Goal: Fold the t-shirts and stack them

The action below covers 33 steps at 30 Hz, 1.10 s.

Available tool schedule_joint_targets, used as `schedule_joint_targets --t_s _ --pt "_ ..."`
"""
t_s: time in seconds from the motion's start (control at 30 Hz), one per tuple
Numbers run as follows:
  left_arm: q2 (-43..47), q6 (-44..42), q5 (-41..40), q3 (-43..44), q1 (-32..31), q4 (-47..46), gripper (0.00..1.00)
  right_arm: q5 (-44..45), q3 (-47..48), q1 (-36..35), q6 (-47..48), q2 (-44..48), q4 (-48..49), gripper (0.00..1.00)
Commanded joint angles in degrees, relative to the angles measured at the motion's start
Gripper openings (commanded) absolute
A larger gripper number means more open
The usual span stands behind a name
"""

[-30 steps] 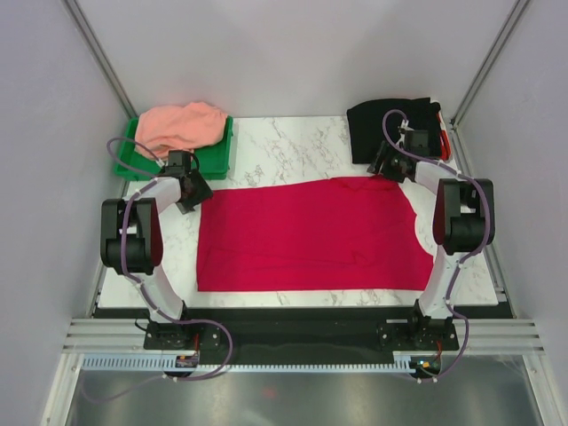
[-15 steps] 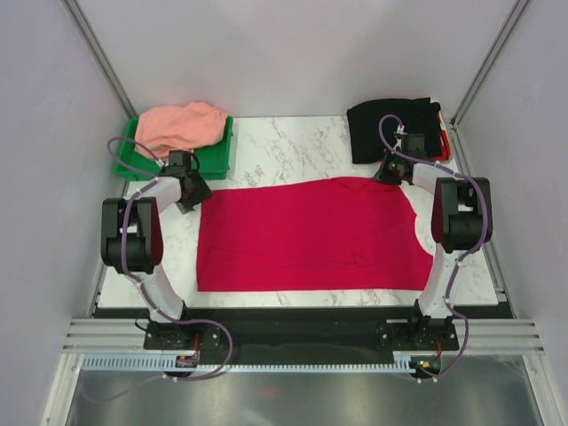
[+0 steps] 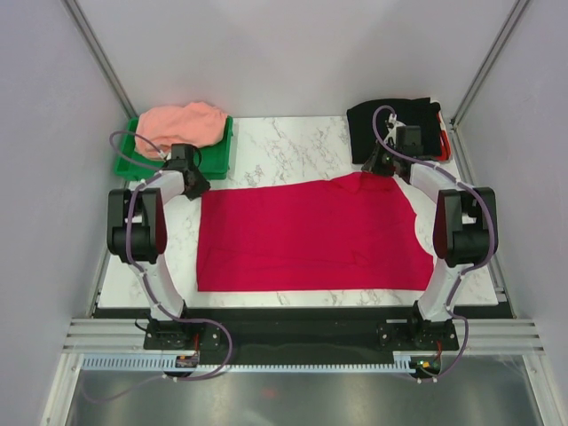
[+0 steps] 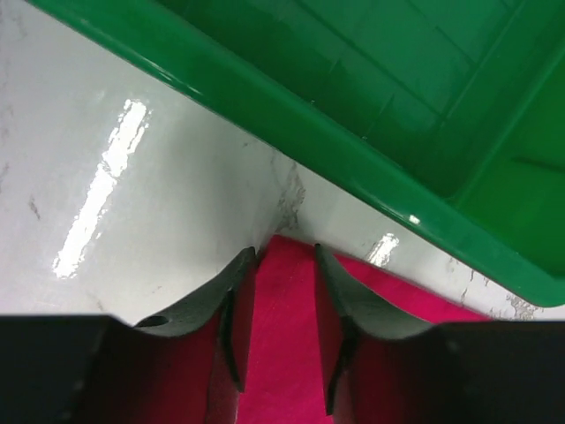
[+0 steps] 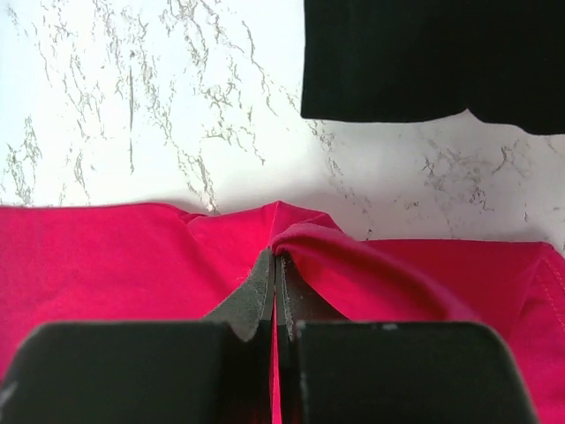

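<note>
The crimson-red t-shirt [image 3: 311,235] lies spread flat across the marble table. My left gripper [image 3: 197,185] is down at its far left corner. In the left wrist view its jaws [image 4: 284,252] stand a little apart, astride that corner of red cloth [image 4: 282,336], which lies flat between them. My right gripper [image 3: 380,169] is at the far right edge, shut on a raised pinch of the red cloth [image 5: 371,265]. The salmon-pink t-shirt [image 3: 182,124] sits bunched in the green tray [image 3: 213,160]. The black t-shirt [image 3: 390,124] lies at the far right corner.
The green tray's rim [image 4: 353,132] runs just beyond the left fingers. The black t-shirt's near edge [image 5: 424,53] lies a short way past the right gripper, with bare marble [image 5: 132,106] between. Grey walls close the table on three sides.
The right gripper has shut on the shirt's far edge, lifting a small fold. The left gripper has moved to the shirt's far left corner and its jaws have narrowed.
</note>
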<state>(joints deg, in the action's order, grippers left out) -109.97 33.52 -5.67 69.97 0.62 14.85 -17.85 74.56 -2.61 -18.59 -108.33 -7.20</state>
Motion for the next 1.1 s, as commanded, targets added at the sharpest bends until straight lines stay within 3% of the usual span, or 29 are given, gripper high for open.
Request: schedule_joint_targets --t_s 0.0,0.1,0.13,0.23,0.43,0.9,1.07 --pt "-1.83 1.37 0.93 0.6 -1.85 -2.98 0.38 -1.66 -0.65 0.33 0.84 1.81 1.4 0.0" --pt "-2.26 0.67 1.36 1.21 -2.29 -3.43 0.32 -2.63 -0.56 0.41 0.4 0.76 1.66 0.0" --pt "-2.44 0.5 1.54 1.48 -2.38 -3.34 0.17 -2.72 -0.65 0.24 0.4 0.41 1.75 0.0" --pt "-2.09 0.58 1.63 1.22 -2.47 -3.43 0.02 -2.72 -0.65 0.24 0.57 0.23 1.75 0.0" --pt "1.77 0.58 1.54 0.43 -2.47 -3.25 0.02 -3.07 -2.05 0.24 1.01 4.52 2.63 0.0" --pt "21.27 0.76 3.65 -10.55 -2.47 -2.9 0.02 -0.79 -21.47 -0.11 -0.48 28.78 3.07 0.0" --pt "25.33 1.28 2.77 -15.83 -2.47 -2.72 0.02 4.39 -27.96 -0.2 -2.58 38.01 -0.09 0.0"
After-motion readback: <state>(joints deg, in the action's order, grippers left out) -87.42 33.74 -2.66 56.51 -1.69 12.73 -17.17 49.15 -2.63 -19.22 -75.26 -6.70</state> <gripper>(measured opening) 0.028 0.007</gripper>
